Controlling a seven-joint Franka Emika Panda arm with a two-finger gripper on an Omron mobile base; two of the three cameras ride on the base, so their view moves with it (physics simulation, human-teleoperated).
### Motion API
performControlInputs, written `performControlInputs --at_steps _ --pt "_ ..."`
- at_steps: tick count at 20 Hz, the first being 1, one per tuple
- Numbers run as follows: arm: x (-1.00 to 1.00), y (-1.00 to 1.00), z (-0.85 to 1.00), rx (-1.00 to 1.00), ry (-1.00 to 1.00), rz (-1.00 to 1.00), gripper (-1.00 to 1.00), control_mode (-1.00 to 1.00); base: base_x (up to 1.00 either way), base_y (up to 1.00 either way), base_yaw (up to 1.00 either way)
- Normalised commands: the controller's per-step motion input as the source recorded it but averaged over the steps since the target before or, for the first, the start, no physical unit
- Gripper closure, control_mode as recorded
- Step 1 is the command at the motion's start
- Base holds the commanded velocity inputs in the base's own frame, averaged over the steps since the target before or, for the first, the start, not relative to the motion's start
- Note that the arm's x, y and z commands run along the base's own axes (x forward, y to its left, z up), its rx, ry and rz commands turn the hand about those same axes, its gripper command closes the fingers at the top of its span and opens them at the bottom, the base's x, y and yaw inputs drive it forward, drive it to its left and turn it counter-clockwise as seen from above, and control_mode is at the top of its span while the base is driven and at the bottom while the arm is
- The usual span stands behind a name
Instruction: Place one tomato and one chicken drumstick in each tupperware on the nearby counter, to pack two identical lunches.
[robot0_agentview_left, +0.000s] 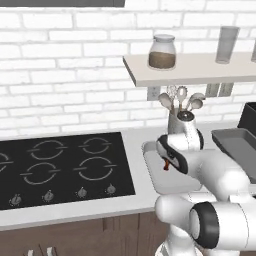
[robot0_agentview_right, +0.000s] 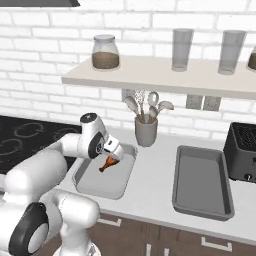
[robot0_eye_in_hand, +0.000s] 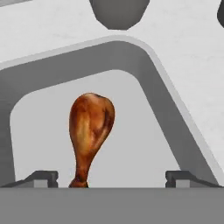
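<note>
**While poised above the lighter tray: drumstick let go, hazards of the retreat**

Two-finger gripper (robot0_eye_in_hand: 112, 178) of the white arm spread wide, one dark tip to each side, pinching nothing. Between the tips, touching neither, the small golden-brown chicken drumstick (robot0_eye_in_hand: 90, 131), thick meaty end away from the hand and thin bone end toward it. Seen from the right base, lying within the pale grey shallow rectangular tupperware (robot0_agentview_right: 85, 186) on the grey-white counter (robot0_agentview_right: 155, 175), just under the hand. Possibly not yet settled flat on the tray floor; too small there to tell.

**Risks from here (judged, not seen)**
- Snagging: bone end close to the hand, so liable to be clipped and flicked toward the rim by any sideways or tilting retreat. Safer to lift straight up first.
- Rolling: rounded meaty end on a smooth floor, hence prone to shift if nudged, though likely checked by the raised wall.
- Collision: grey cup of kitchen utensils (robot0_agentview_right: 146, 132) just behind the tray, within reach of a careless swing.
- Miscount: two like trays side by side, so easy to load one twice and leave the lunches unequal.

**Containers**
- Pale grey tupperware: one drumstick, nothing else visible inside.
- Dark grey rounded-corner tupperware (robot0_agentview_right: 202, 181), well apart to the right beside the black toaster (robot0_agentview_right: 243, 150): apparently bare.
</note>
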Motion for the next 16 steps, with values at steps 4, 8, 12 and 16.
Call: performControlInputs --at_steps 4,8,12,16 --pt "-1.0 -0.25 0.77 0.07 -0.19 -0.03 -1.0 -1.0 0.0 0.0 0.0" --pt "-1.0 -0.12 0.72 0.04 -0.19 -0.01 -1.0 -1.0 0.0 0.0 0.0" --pt "-1.0 0.0 0.43 0.0 -0.18 0.0 -1.0 -1.0 0.0 0.0 0.0" --pt "0.0 0.0 0.0 0.0 0.0 0.0 -1.0 1.0 -1.0 -0.12 0.0"
